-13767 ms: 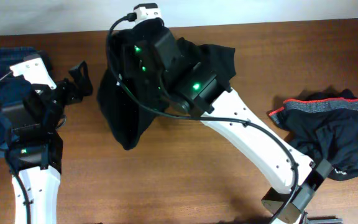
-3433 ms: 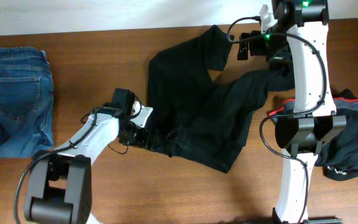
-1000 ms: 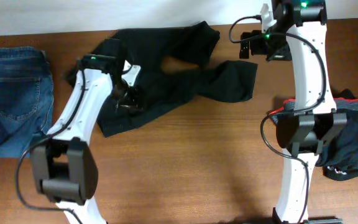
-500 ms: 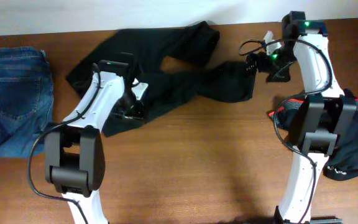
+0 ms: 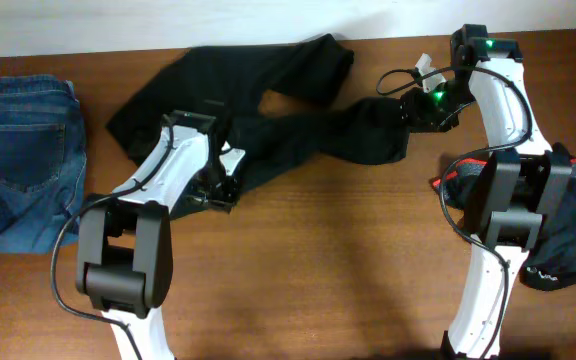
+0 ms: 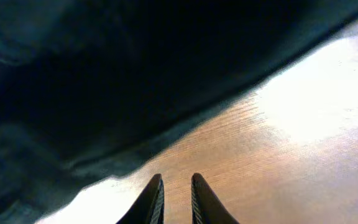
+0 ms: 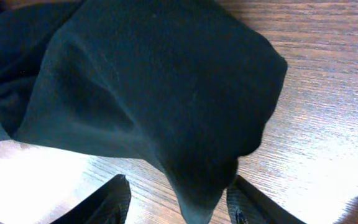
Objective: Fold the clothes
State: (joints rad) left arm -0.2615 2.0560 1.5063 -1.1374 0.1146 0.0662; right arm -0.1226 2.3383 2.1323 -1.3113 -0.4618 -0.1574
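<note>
The left gripper [image 6: 175, 180] has its jaws almost together over bare wood, nothing between them, just short of the hem of the black trousers [image 5: 288, 145]. The right gripper [image 7: 178, 185] stands with jaws apart astride a fold at the leg end, not yet pinching, I reckon. The trousers lie sprawled across the back of the table [image 5: 318, 270], legs splayed (hardly ready for folding), so each arm seems posted at one end to straighten them; folded jeans [image 5: 28, 150] sit far left, another dark garment [image 5: 558, 225] far right; the near side offers open wood for dragging.
</note>
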